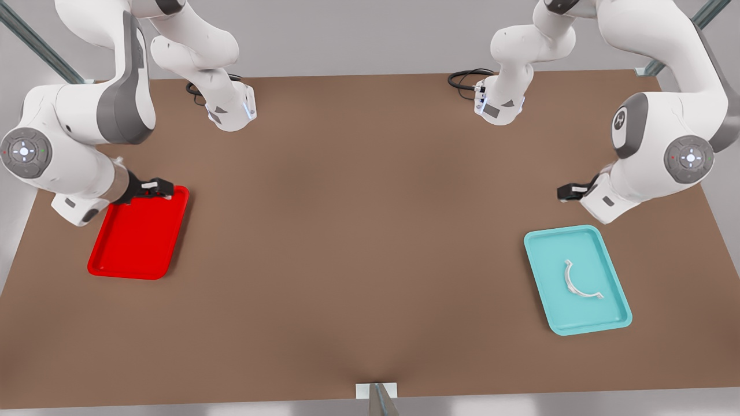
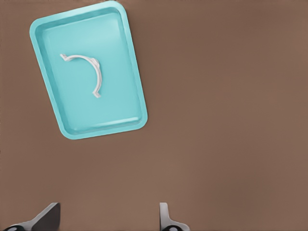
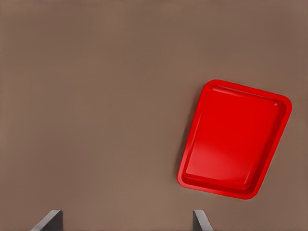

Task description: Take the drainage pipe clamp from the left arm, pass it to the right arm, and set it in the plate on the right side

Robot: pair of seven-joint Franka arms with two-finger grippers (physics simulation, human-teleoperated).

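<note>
White drainage pipe clamp (image 1: 577, 280) lies in teal tray (image 1: 613, 316), uncovered.

1. The left gripper (image 2: 108, 219) is cut off at the edge of its wrist view — just two finger ends show.
2. The right gripper (image 3: 127, 220) too — only its two dark tips (image 3: 50, 220) poke in.
3. In the front view, both arms' tops run off the picture.

open table (image 1: 358, 231) between both trays, nothing blocking

Brown table (image 1: 370, 231) — red plate (image 1: 139, 237), teal tray (image 1: 578, 280).
</note>
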